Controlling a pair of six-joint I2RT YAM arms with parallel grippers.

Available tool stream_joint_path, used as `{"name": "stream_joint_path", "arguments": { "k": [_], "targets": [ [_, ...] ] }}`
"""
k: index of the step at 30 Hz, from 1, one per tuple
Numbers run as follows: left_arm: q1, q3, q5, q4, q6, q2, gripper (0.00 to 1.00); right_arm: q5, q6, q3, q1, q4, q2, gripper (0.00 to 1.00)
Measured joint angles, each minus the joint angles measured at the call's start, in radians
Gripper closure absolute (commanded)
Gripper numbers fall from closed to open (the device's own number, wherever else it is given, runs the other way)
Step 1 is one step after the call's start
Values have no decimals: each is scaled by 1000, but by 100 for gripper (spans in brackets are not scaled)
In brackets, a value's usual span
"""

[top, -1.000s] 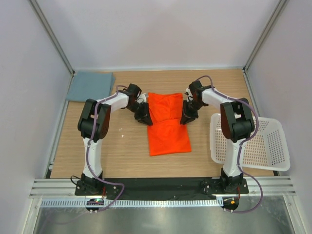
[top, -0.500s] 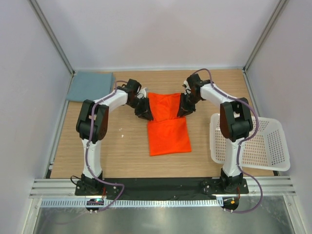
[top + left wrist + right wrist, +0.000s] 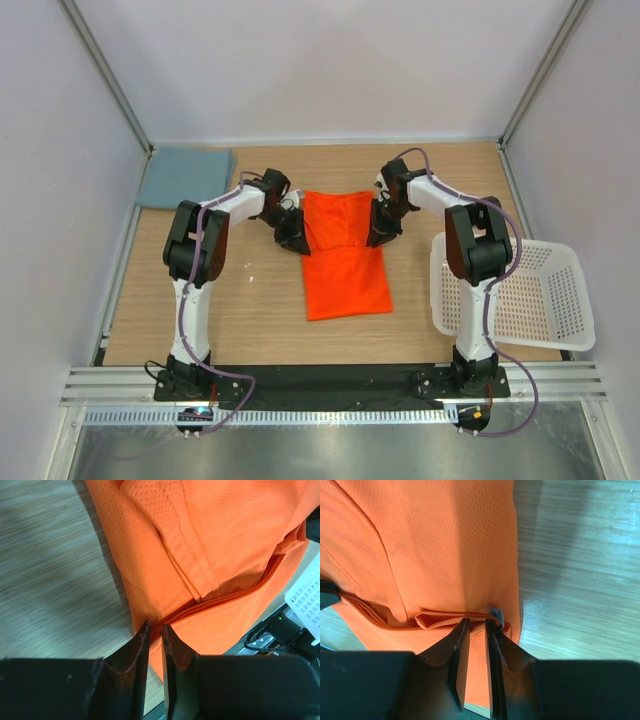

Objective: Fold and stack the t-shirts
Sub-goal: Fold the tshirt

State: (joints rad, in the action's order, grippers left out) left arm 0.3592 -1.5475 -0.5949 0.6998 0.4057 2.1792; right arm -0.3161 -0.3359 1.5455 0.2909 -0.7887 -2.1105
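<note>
The orange t-shirt lies in the middle of the table, its near part doubled over toward the far part, the hem across the middle. My left gripper sits at the shirt's left edge. In the left wrist view its jaws are pinched on the orange fabric at the hem. My right gripper sits at the right edge. Its jaws are part open at the layered orange hem. The grey-blue t-shirt lies folded flat in the far left corner, away from both arms.
A white perforated basket stands at the right, overhanging the table's near right edge, close to the right arm's elbow; its corner shows in the left wrist view. Walls enclose the table on three sides.
The right gripper has shifted slightly toward the far side, still on the orange shirt's edge. The right one has also come in toward the shirt, and the doubled layer looks a little narrower.
</note>
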Motion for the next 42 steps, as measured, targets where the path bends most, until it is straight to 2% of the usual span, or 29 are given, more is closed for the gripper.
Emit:
{"name": "stream_joint_path", "arguments": {
  "k": [6, 13, 22, 24, 25, 27, 30, 36, 42],
  "targets": [
    [-3, -16, 52, 47, -21, -14, 80, 8, -8, 5, 3, -31, 31, 69],
    [-13, -40, 72, 70, -21, -15, 79, 33, 0, 95, 2, -63, 38, 69],
    [-14, -36, 77, 71, -20, -15, 79, 21, -10, -35, 1, -22, 17, 71],
    [-14, -32, 93, 70, -20, -15, 74, 26, -6, -33, 1, -25, 17, 71],
    [-14, -32, 99, 70, -16, -16, 66, 30, -3, -31, 1, -28, 16, 71],
    [-14, -28, 117, 70, -13, -32, 58, 48, 5, -21, 1, -38, 16, 68],
    [-14, -24, 173, 69, -6, -89, 51, 91, 23, 8, 4, -63, 16, 60],
    [-14, -3, 217, 58, 11, -294, 48, 142, 58, 33, 4, -105, 68, 52],
    [-12, 194, 206, 29, 42, -523, 48, 161, 69, -142, 78, -102, 298, 45]
  ]
}}
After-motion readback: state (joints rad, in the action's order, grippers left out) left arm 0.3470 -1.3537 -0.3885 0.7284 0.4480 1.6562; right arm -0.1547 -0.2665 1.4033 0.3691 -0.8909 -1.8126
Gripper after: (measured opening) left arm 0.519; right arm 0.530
